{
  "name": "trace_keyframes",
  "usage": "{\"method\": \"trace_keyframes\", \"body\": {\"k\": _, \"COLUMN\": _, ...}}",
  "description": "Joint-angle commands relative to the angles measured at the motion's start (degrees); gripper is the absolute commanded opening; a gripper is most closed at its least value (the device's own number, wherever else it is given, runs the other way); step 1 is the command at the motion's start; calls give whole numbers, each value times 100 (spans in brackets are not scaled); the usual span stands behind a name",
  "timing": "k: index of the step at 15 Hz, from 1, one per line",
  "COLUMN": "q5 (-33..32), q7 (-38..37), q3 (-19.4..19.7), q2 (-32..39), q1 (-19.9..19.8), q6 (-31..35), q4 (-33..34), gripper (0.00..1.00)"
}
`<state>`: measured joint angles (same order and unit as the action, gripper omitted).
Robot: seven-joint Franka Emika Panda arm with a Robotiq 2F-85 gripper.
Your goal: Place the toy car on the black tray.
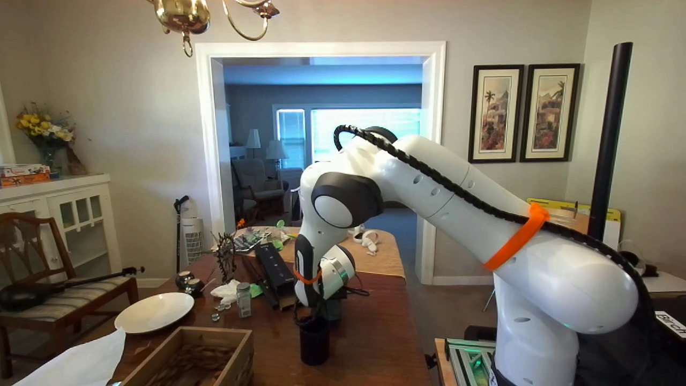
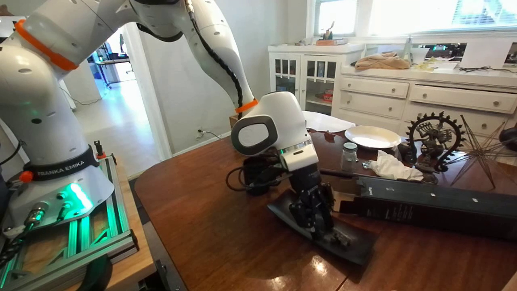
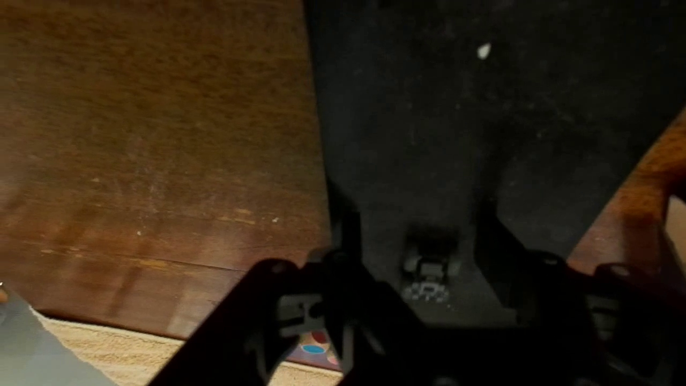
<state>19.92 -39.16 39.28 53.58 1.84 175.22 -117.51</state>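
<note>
In an exterior view the table (image 2: 210,194) carries a long black box (image 2: 428,202) and, at its near left, the black tray (image 2: 360,245). My gripper (image 3: 418,222) reaches down over the tray, jaws apart in the wrist view, with a gap on either side of the toy car (image 3: 430,272). The car appears to rest on the tray, so I judge the placing done, with only backing away left.

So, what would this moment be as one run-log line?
toy car: on black tray | gripper: open, gaps either side of toy car | placement: looks done
</note>
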Motion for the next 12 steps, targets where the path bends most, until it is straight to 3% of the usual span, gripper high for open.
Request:
{"method": "trace_keyframes", "body": {"k": 1, "q5": 81, "q7": -152, "q3": -58, "q2": -30, "q1": 55, "q6": -179, "q4": -88, "gripper": 91}}
{"method": "trace_keyframes", "body": {"k": 3, "q5": 73, "q7": -159, "q3": -73, "q2": -67, "q1": 26, "q6": -193, "q4": -76, "gripper": 100}}
{"method": "trace_keyframes", "body": {"k": 8, "q5": 62, "q7": -239, "q3": -102, "q2": -176, "q1": -27, "q6": -285, "q4": -75, "gripper": 100}}
{"method": "trace_keyframes", "body": {"k": 12, "q5": 65, "q7": -222, "q3": -317, "q2": -597, "q1": -305, "q6": -459, "q4": -16, "gripper": 100}}
